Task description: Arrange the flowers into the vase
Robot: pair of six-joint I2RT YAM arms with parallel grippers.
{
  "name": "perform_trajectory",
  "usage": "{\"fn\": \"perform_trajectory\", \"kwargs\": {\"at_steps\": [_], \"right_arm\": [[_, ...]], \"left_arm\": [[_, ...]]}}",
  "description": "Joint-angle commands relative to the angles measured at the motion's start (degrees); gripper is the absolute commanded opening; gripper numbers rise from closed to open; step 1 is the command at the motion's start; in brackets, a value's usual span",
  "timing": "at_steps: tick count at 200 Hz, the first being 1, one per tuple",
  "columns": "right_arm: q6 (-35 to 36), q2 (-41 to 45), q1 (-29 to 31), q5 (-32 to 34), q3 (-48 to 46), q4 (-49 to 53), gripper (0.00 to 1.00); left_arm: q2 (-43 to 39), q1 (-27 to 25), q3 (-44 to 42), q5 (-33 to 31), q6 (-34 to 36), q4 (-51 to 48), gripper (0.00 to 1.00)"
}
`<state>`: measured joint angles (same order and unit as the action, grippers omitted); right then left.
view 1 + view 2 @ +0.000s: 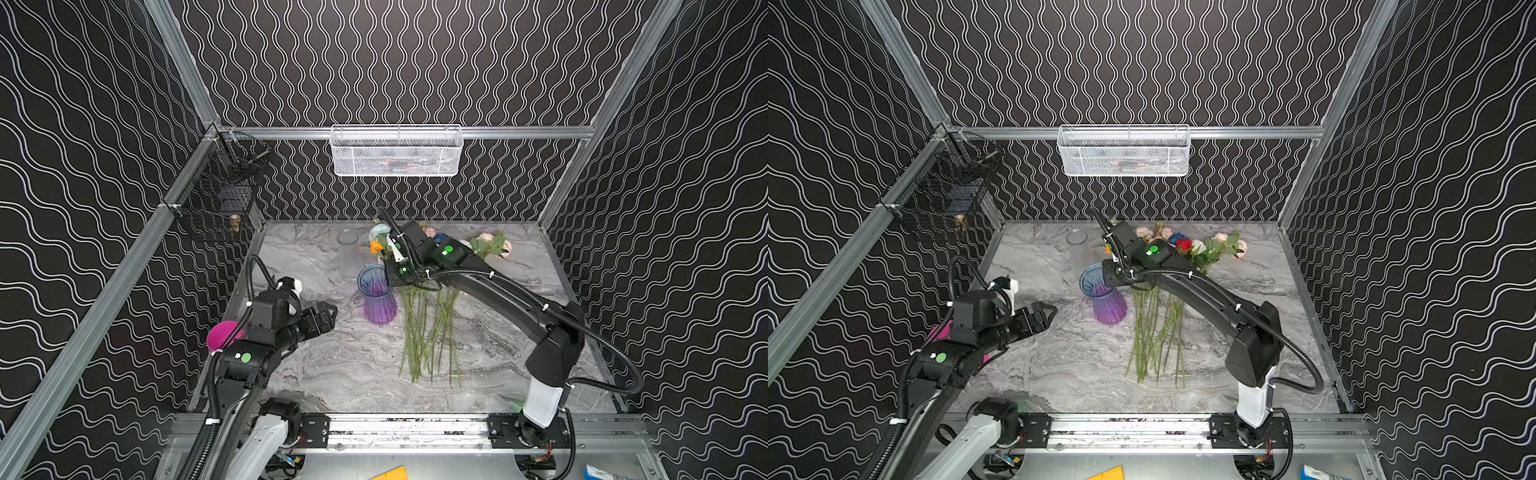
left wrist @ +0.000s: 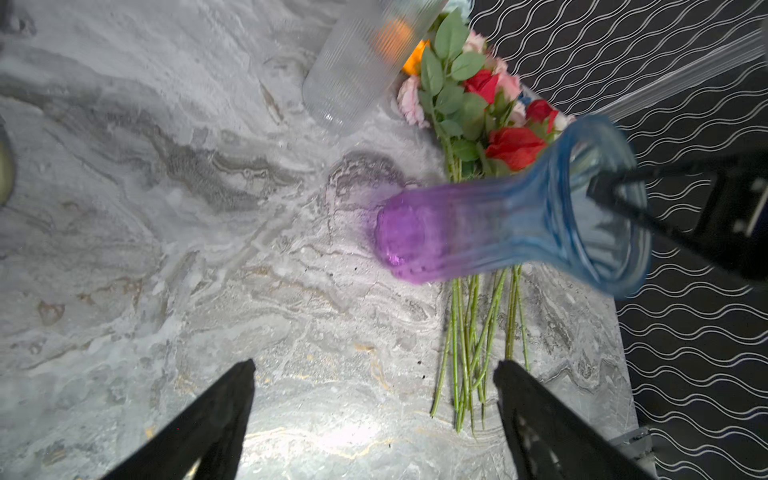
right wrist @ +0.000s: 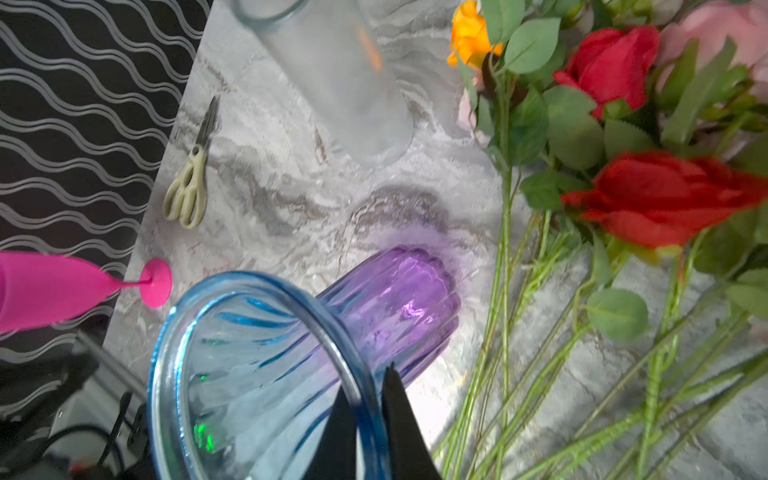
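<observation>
Black walls [image 1: 395, 62] with white wavy lines close around me, framed in aluminium rails [image 1: 519, 132]; a white mesh basket [image 1: 397, 151] hangs on the back rail, above my grey marbled table [image 1: 353, 374].

We look down past the left gripper [image 2: 374, 368], its two black fingers [image 2: 216, 415] spread wide, with bare marble table [image 2: 166, 249] between them. Beyond them is the blue vase [image 2: 498, 232], purple at the base on the marble, blue toward its flared rim, and somewhat blurred. The right gripper [image 2: 600, 193] meets that rim with one finger across the lip; we cannot tell from here how firmly it pinches. Behind the vase lie the flowers [image 2: 469, 112], with red, pink and orange heads among green leaves. Their stems [image 2: 469, 340] pass behind the glass and fan out on the marble, ending near one of our fingers. A ribbed clear vase [image 2: 357, 70] stands just beside the flower heads.
</observation>
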<state>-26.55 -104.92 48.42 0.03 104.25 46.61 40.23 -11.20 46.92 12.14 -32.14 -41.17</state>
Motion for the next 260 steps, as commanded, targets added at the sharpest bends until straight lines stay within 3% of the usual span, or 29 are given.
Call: {"fn": "perform_trajectory", "kwargs": {"at_steps": [1,57,84,100,130,149,172,200,222,248,254,260], "right_arm": [[-1.44,1.24,0.79,-2.27,-0.54,-0.56,0.0],[-0.92,0.38,2.64,-4.69,-0.37,4.29,0.0],[-1.05,0.96,2.64,-5.7,-2.12,2.97,0.1],[-0.64,0.54,2.64,-6.63,-1.66,2.71,0.15],[0.04,-0.45,2.56,-5.97,-0.09,2.75,0.26],[0.61,-0.21,2.55,-5.28,0.78,3.05,0.36],[1.1,1.71,2.49,-3.32,0.93,3.35,0.4],[1.71,6.28,2.31,1.78,1.27,3.61,0.42],[2.42,13.04,2.12,14.2,-0.99,2.06,0.43],[5.01,26.94,0.71,37.56,-19.08,-12.96,0.63],[6.23,30.08,-0.1,40.21,-23.69,-17.98,0.63],[7.91,33.04,-1.5,38.2,-29.28,-22.3,0.62]], "left_arm": [[2.4,0.04,3.64,-1.99,2.23,3.21,0.94],[16.84,0.04,17.93,-3.4,2.44,7.58,0.93],[24.02,0.04,24.26,-8.92,-0.34,9.19,0.95],[26.63,0.08,24.76,-8.96,-2.23,13.57,0.94],[30.02,0.04,24.35,-2.63,-3.74,19.44,0.94],[29.54,0.04,21.63,0.85,-3.01,20.18,0.94],[27.86,0.07,19.05,1.92,-1.99,20.49,0.94],[26.69,0.13,17.34,3.33,-1.39,20.45,0.95],[25.96,0.13,17.11,5.42,-1.58,20.78,0.94],[23.85,0.27,16.22,5.11,-3.62,21.51,0.94],[23.32,0.45,15.62,5.49,-4.71,22.2,0.94],[23.0,0.83,15.23,6.05,-5.48,22.61,0.94]]}}
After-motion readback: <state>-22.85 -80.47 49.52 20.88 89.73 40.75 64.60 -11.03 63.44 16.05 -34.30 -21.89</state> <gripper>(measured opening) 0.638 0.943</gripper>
